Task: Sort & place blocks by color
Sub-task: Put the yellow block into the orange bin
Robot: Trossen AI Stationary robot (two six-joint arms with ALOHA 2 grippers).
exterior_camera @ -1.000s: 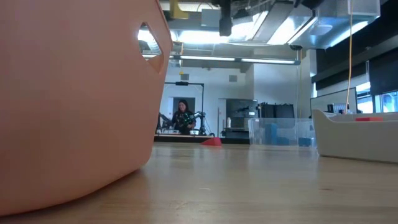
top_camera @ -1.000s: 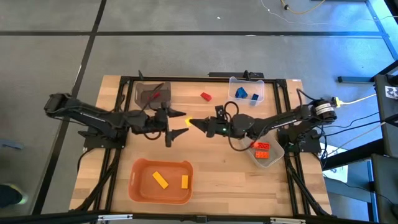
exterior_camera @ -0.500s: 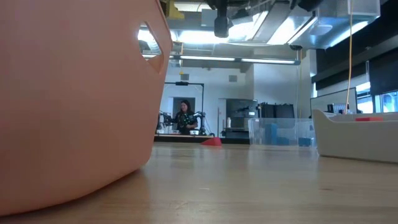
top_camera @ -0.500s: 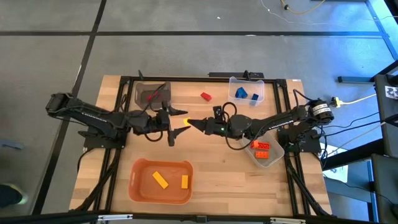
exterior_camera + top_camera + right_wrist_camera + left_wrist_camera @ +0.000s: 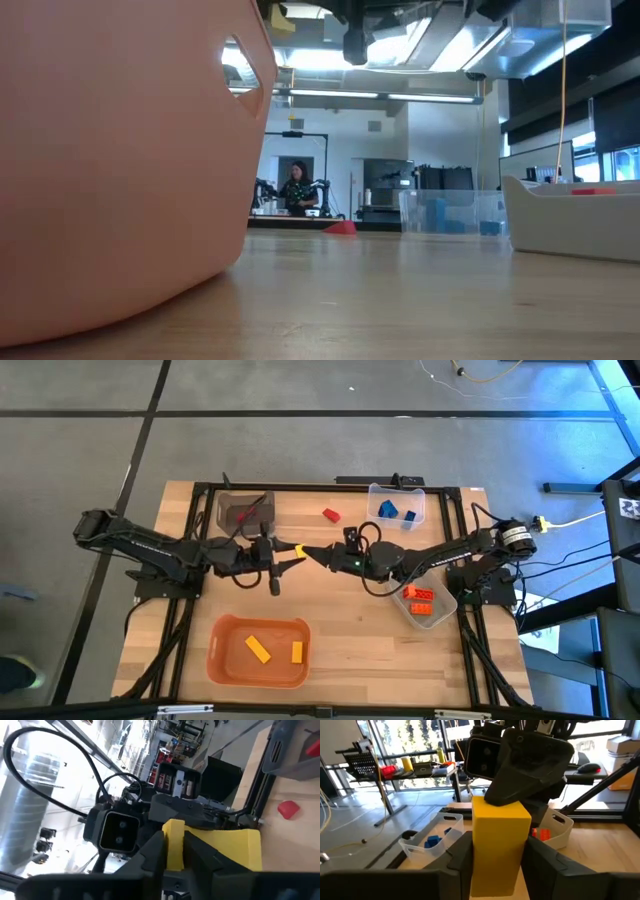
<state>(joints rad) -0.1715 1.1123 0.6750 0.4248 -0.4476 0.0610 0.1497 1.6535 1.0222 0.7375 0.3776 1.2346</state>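
The yellow block point(image 5: 298, 551) is hanging in the air above the middle of the table point(image 5: 350, 625), caught between both arms at once. It is standing upright across the line that runs from one gripper to the other, so each gripper is meeting it from the side. In the left wrist view the yellow block point(image 5: 498, 847) is standing between the left arm's own fingers point(image 5: 461, 861), which are pressing on its two flanks, while the other arm's fingers are closing over its upper end. The left gripper point(image 5: 284, 553) is therefore clamped on the block's lower half, and the right gripper point(image 5: 310, 553) is reaching in from the opposite side.

The right wrist view is showing the same block point(image 5: 175, 843) lying between that arm's fingers point(image 5: 152, 851), tight against both of them as far as can be judged. Neither arm is the nearer one: both are at the block, tip to tip. This is looking like a handover in mid-air, and the next move is turning on one gripper letting go along that shared line.

Outward from there, the orange bin point(image 5: 228, 665) with two yellow blocks point(image 5: 259, 649) is lying near the front edge, well apart from the grippers. A red block point(image 5: 331, 514) is lying loose on the table toward the back.
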